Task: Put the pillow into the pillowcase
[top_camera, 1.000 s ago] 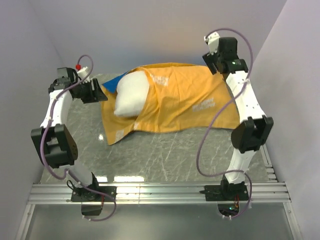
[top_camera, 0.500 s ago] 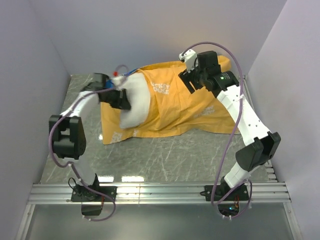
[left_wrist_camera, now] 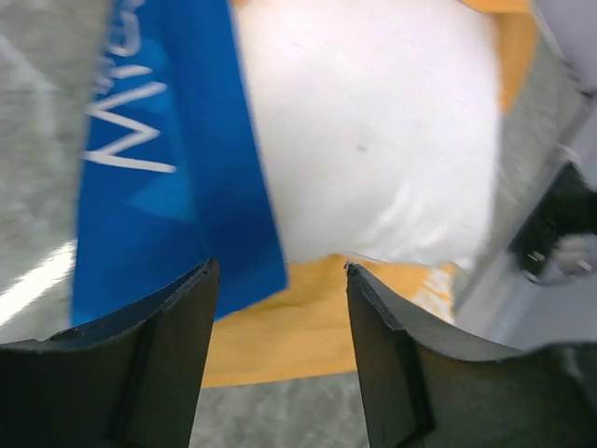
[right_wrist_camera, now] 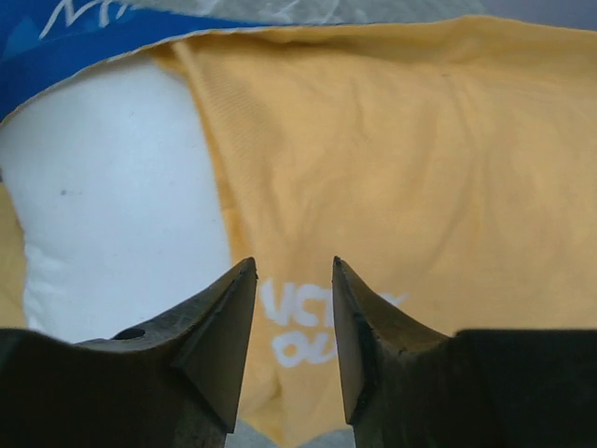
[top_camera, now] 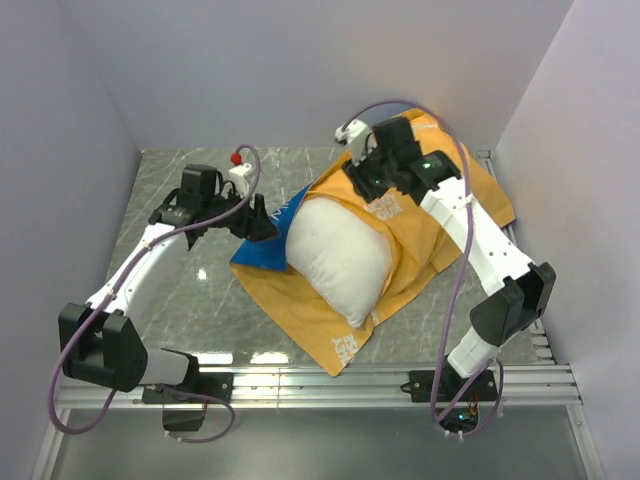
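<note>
The white pillow (top_camera: pixel 340 262) lies slantwise at mid-table, most of it bare, its far end under the orange pillowcase (top_camera: pixel 440 215). A blue flap of the pillowcase (top_camera: pixel 270 240) spreads to its left. My left gripper (top_camera: pixel 263 222) hangs open at that blue flap; in the left wrist view the gripper (left_wrist_camera: pixel 280 271) has the blue flap's corner, orange cloth and table between its fingers, with the rest of the flap (left_wrist_camera: pixel 177 187) and pillow (left_wrist_camera: pixel 373 140) beyond. My right gripper (top_camera: pixel 363 185) hovers over the case's far edge. In the right wrist view it (right_wrist_camera: pixel 292 266) stands open above white lettering (right_wrist_camera: pixel 298 327), beside the pillow (right_wrist_camera: pixel 112 215).
The grey marbled table (top_camera: pixel 190 290) is walled at the left, back and right. An aluminium rail (top_camera: pixel 320 382) with both arm bases runs along the near edge. The pillowcase's near corner (top_camera: pixel 340 355) reaches almost to that rail.
Pillow and pillowcase have swung round and slid toward the near right, baring more pillow. Both arms followed inward. The right jaws have narrowed.
</note>
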You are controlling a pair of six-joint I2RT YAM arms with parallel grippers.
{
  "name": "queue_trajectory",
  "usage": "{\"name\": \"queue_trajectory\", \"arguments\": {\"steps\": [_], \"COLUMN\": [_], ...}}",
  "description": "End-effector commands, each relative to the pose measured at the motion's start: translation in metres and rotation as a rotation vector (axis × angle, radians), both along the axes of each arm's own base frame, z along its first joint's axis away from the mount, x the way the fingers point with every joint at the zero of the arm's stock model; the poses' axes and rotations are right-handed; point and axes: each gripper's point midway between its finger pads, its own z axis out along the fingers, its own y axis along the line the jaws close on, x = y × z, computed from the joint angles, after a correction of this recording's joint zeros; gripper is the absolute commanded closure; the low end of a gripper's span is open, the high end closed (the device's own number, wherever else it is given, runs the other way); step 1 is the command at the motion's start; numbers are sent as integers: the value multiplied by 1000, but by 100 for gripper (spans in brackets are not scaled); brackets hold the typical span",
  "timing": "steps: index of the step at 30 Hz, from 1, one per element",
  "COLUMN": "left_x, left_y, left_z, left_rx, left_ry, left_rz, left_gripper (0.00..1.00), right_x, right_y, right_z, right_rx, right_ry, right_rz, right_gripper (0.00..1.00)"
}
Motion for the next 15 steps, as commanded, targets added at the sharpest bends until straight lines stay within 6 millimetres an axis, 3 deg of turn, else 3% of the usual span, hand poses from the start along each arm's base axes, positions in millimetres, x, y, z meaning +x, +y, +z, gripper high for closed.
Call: {"name": "queue_trajectory", "arguments": {"steps": [1, 3, 6, 9, 12, 15], "left_x": [34, 54, 43, 25, 6, 4], "left_y": [29, 51, 38, 25, 21, 8], "left_z": [-16, -27, -5, 3, -21, -35], "left_rx": [139, 195, 88, 155, 273, 320], "left_ry": [-28, -14, -21, -162, -205, -217], "left_rz": [188, 292, 148, 45, 16, 24], "left_gripper": [37, 38, 40, 31, 24, 21], "right_x": [-20, -28, -36, -37, -37, -38], "right_y": [21, 29, 29, 23, 17, 11], "right_z": [-21, -34, -44, -53, -61, -62], "right_rx": [-19, -63, -127, -171, -184, -198], "right_ry": [26, 16, -9, -2, 37, 48], "right_rz": [72, 90, 92, 59, -1, -42], "right_gripper": [57, 57, 57, 57, 55, 54]}}
